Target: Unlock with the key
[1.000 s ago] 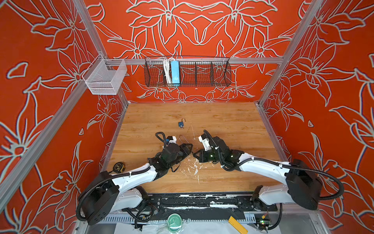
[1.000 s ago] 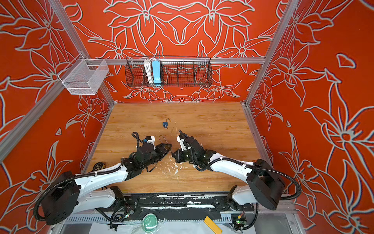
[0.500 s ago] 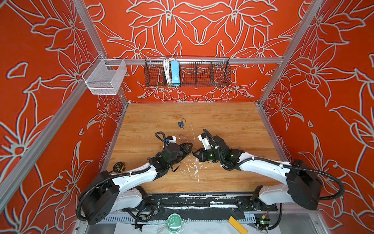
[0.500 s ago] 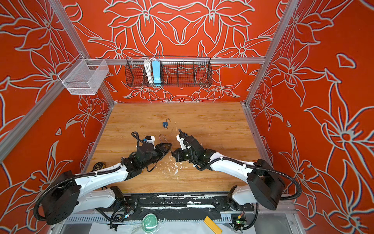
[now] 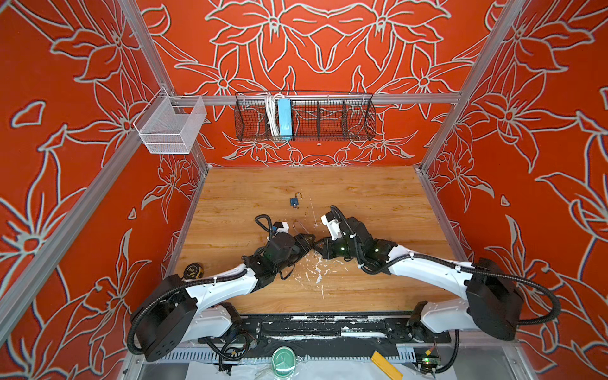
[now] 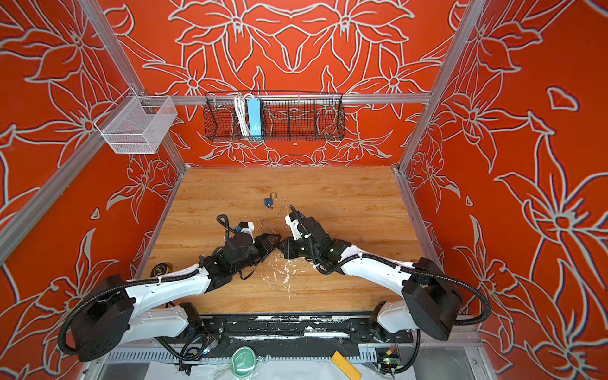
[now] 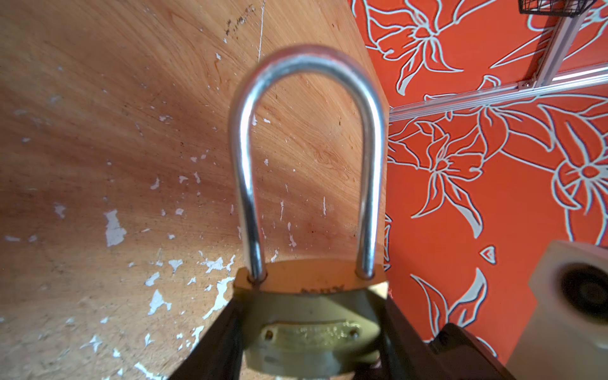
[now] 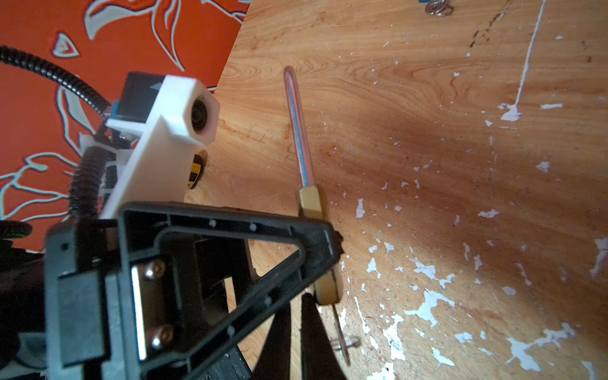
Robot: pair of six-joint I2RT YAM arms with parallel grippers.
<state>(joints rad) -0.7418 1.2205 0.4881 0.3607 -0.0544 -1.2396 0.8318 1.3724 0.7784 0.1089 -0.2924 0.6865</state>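
A brass padlock [image 7: 309, 322] with a long silver shackle [image 7: 306, 65] is clamped by its body in my left gripper [image 7: 311, 306], above the middle of the table. Both shackle legs sit in the body. In both top views the shackle [image 5: 297, 225] [image 6: 265, 225] sticks out past the left gripper [image 5: 307, 241] [image 6: 273, 240]. A key [image 8: 342, 342] on a ring stands out of the padlock's [image 8: 327, 286] lower end. My right gripper [image 8: 296, 306] [image 5: 318, 246] [image 6: 281, 246] is just beside that key, fingers a narrow gap apart with only wood showing between them.
A small blue padlock [image 5: 295, 201] [image 6: 269, 201] with its shackle swung open lies further back on the wooden table [image 5: 362, 197]. A tape measure [image 5: 192, 270] [image 8: 195, 171] lies at the left edge. A black wire basket [image 5: 304, 115] and a white mesh basket [image 5: 171, 128] hang on the walls.
The right gripper's fingers have parted slightly beside the key. Both arms and the padlock stay almost where they were.
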